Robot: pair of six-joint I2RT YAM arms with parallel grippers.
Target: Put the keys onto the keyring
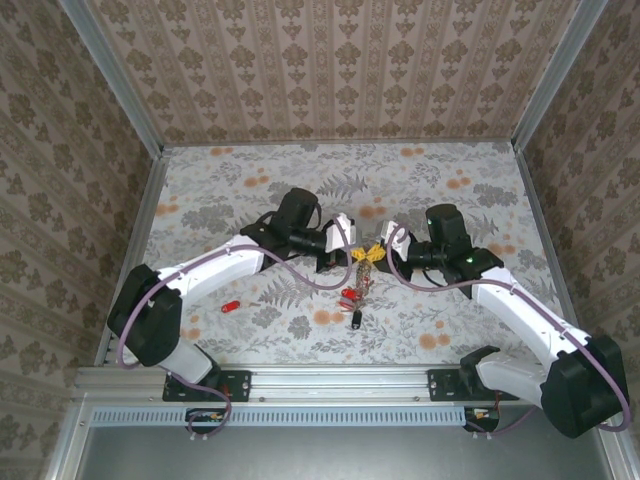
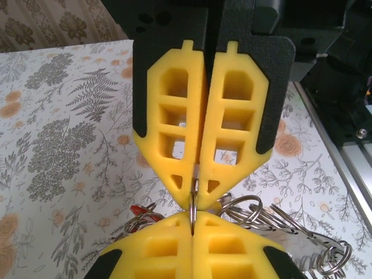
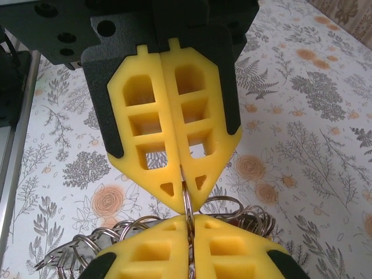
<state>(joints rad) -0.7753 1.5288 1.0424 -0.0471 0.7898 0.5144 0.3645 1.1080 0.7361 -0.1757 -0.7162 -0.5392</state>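
Note:
My two grippers meet tip to tip above the middle of the table, the left gripper point(image 1: 355, 253) facing the right gripper point(image 1: 381, 255). The left is shut and the right is opening around the same thin metal ring of the keyring point(image 2: 193, 203), seen edge-on between the yellow pads. In the left wrist view my left gripper point(image 2: 193, 224) sits at the bottom; in the right wrist view my right gripper point(image 3: 189, 224) does too, with the keyring point(image 3: 188, 200) between its pads. A bunch of linked rings point(image 2: 273, 218) hangs beside the pads. Red keys point(image 1: 350, 295) and a dark key point(image 1: 356, 319) dangle below. Another red key point(image 1: 230, 306) lies alone on the table.
The floral table point(image 1: 450, 330) is walled on three sides by patterned panels. An aluminium rail point(image 1: 330, 380) runs along the near edge by the arm bases. The loose rings point(image 3: 81, 247) spread out under the right gripper's fingers.

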